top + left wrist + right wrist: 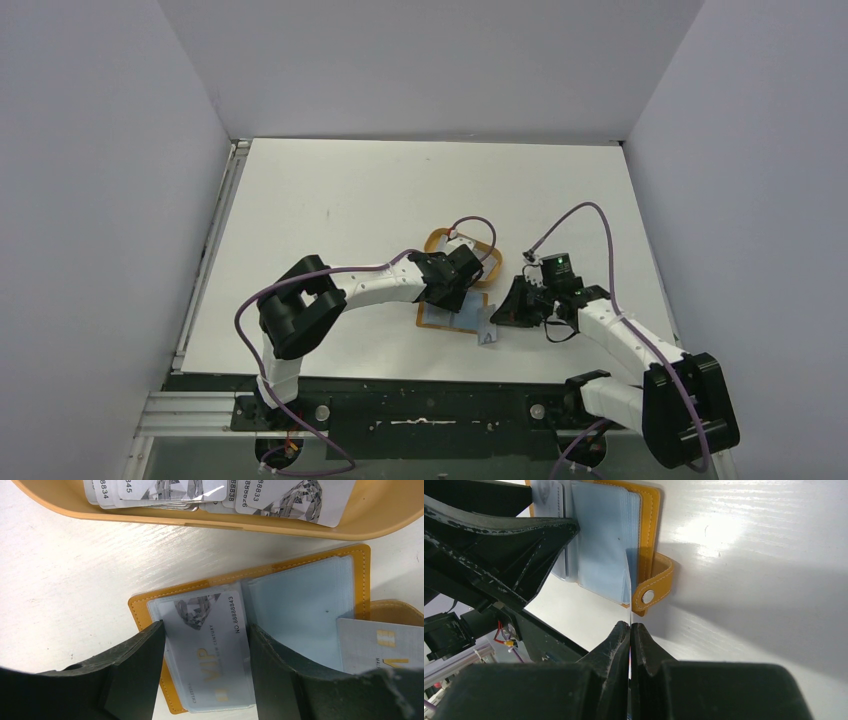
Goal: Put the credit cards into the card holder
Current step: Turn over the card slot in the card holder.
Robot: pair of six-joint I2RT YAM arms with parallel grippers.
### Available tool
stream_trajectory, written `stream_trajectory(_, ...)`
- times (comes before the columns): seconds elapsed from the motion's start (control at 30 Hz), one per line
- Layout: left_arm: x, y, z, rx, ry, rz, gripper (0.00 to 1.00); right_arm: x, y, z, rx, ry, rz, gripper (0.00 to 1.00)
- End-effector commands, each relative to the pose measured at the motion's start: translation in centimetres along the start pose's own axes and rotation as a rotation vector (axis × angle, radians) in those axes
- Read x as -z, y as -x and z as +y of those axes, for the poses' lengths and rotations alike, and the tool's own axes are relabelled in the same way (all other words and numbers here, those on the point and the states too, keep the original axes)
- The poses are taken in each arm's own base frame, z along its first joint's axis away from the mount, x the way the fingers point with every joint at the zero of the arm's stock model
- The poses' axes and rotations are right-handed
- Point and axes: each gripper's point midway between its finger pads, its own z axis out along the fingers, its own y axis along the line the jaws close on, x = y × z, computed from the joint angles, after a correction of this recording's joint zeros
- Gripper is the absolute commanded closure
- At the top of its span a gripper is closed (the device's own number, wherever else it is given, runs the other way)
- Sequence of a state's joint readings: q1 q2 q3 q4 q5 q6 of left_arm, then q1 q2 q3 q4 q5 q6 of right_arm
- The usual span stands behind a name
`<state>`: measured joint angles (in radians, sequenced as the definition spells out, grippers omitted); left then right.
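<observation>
The orange-brown card holder [361, 575] lies open on the table, clear pockets up, below my left gripper [205, 627]. That gripper is closed, its fingers [135, 670] gripping either side of a credit card [210, 655] sitting in the holder's left pocket. My right gripper [630, 625] is shut on another credit card [629, 605], seen edge-on, whose far edge meets the right-hand pockets [599, 545] beside the snap tab [651, 597]. In the left wrist view this held card [385, 645] overlaps the holder's right edge. From above, both grippers [455, 290] [505, 312] flank the holder [440, 322].
A tan oval tray [200, 527] holding several more cards [280, 497] sits just behind the holder, also seen from above as the tray [437, 240]. White walls enclose the table on three sides, and the black base rail [430, 410] runs along the near edge.
</observation>
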<state>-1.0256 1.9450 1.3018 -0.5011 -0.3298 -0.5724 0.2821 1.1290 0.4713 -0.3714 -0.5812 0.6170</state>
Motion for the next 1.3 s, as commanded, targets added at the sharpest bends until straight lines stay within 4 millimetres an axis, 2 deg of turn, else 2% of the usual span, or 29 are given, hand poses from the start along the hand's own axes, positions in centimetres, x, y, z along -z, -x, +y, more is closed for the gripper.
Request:
stream_trajectory(0.0, -1.0, -3.6, 1.7, -0.017, 0.045, 0.125, 0.95, 0.3, 0.0, 0.3, 0.019, 0.021, -0.025, 1.0)
stream_trajectory(0.27, -1.1, -3.7, 1.7, -0.018, 0.044, 0.128, 0.96, 0.3, -0.5, 0.3, 0.02, 0.029, -0.018, 1.0)
stream_trajectory(0.47, -1.1, -3.6, 1.6, -0.015, 0.041, 0.127, 0.96, 0.0, 0.0, 0.8, 0.021, 0.05, -0.021, 1.0)
stream_trajectory(0.8, -0.4, -3.0, 1.3, -0.008, 0.022, 0.117, 0.93, -0.7, 1.4, 3.5, 0.073, 0.109, -0.041, 1.0)
stream_trajectory(0.87, 0.0, -2.7, 1.4, -0.005, 0.022, 0.11, 0.86, -1.0, 1.4, 3.6, 0.077, 0.111, -0.038, 1.0)
stream_trajectory(1.03, 1.3, -1.7, 1.8, 0.01, 0.018, 0.084, 0.57, -1.4, 1.6, 3.6, 0.073, 0.114, -0.046, 1.0)
stream_trajectory(1.27, 3.6, 0.1, 2.7, 0.053, 0.006, 0.031, 0.39, -1.5, 2.2, 4.6, 0.082, 0.136, -0.058, 1.0)
